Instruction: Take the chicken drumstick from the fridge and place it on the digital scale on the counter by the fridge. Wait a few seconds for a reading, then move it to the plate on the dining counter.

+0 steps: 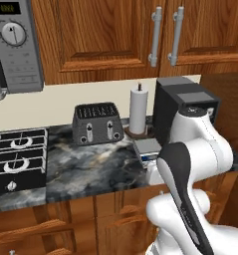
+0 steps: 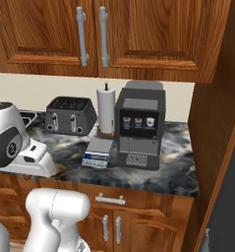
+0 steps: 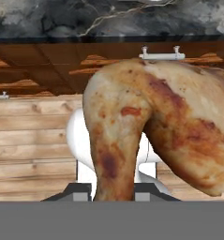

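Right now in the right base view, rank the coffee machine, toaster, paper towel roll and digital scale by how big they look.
1. Coffee machine, clearly largest.
2. Toaster.
3. Paper towel roll, close behind the toaster: taller but narrower, so that pair is a near call.
4. Digital scale, smallest and flattest.

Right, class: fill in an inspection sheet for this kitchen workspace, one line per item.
Surface: dark marbled counter under wooden cabinets.
Job's things: chicken drumstick close before the hand camera, between the gripper tips, below the counter edge; digital scale bare, beside the coffee machine.
Clutter: toaster, paper towel roll, stove, microwave.
Gripper: shut on the drumstick.
Cables: nothing seen.
Surroundings: cabinet doors shut, drawer handle below.
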### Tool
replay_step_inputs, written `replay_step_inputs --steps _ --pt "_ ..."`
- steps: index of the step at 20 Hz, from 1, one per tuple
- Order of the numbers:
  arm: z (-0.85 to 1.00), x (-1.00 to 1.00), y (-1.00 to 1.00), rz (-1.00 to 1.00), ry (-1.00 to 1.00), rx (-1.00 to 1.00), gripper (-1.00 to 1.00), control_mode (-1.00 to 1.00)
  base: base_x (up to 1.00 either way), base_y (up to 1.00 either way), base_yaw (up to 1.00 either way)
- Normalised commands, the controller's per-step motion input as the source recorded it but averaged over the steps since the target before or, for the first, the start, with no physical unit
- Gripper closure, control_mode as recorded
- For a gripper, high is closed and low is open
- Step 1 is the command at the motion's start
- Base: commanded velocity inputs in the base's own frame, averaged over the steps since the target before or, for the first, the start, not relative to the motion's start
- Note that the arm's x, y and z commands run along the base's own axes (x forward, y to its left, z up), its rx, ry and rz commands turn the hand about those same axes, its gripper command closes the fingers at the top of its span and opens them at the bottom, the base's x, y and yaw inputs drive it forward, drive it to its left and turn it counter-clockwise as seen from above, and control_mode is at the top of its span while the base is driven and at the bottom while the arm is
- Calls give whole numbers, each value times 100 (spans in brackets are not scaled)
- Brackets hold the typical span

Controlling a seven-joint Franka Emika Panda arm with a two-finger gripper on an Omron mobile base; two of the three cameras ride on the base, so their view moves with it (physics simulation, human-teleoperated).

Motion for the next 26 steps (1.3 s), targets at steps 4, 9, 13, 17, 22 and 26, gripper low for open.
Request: replay_step_inputs --steps 4,9,13,17,22,26 --pt "0 0 0 0 0 0 100 100 -100 0 -2" --pt "0 0 0 0 0 0 100 100 -100 -10 2" --pt "0 0 0 0 0 0 100 100 -100 -14 56" --pt "0 0 0 0 0 0 100 100 -97 -18 86" --pt "0 0 0 0 0 0 100 100 -100 -13 81" --pt "0 0 0 0 0 0 100 100 -100 -21 69"
